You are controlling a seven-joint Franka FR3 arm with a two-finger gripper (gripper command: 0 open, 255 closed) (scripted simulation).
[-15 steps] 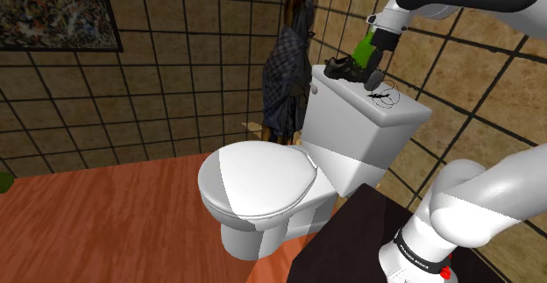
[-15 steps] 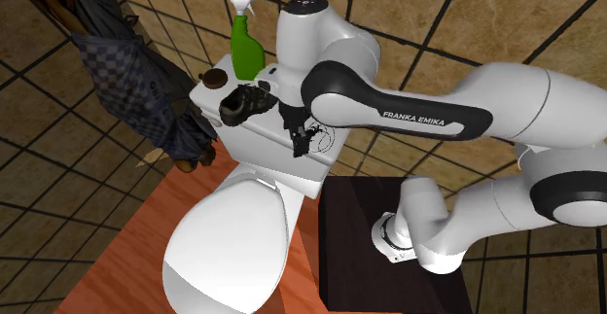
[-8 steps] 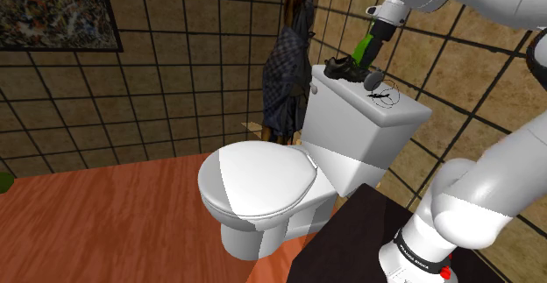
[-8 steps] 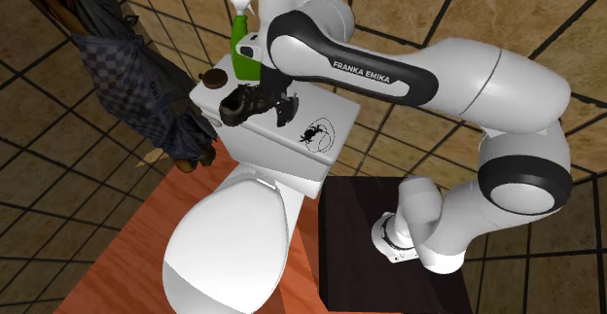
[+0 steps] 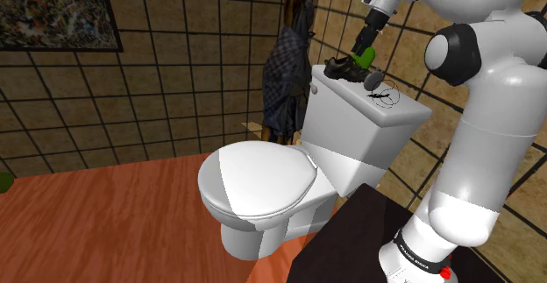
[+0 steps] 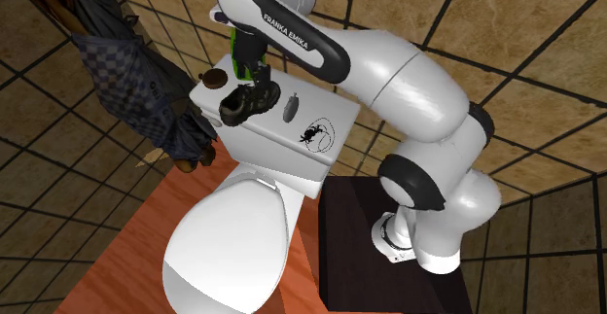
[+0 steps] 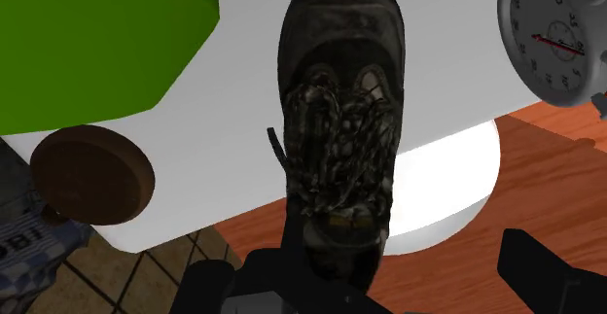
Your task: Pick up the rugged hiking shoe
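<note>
A dark, rugged lace-up hiking shoe (image 5: 344, 67) (image 6: 243, 103) (image 7: 342, 118) lies on the white toilet tank lid (image 5: 386, 116) (image 6: 282, 142), near its end by the wall. My black gripper (image 5: 362, 43) (image 6: 255, 69) (image 7: 365, 263) hangs just above the shoe, pointing down at it. In the wrist view the two fingers stand wide apart on either side of the shoe's heel end and do not touch it. The gripper is open and holds nothing.
A green spray bottle (image 5: 369, 58) (image 6: 234, 50) (image 7: 88, 40) stands right behind the shoe. A brown round object (image 6: 209, 76) (image 7: 89, 174), a small clock (image 6: 289, 105) (image 7: 550, 35) and a black spider figure (image 5: 381, 93) (image 6: 313, 134) also lie on the lid. A checkered coat (image 5: 282, 71) hangs beside the tank.
The arm swung up and over along the tank; the gripper moved from above the spider figure to directly over the shoe. Its fingers stayed open.
</note>
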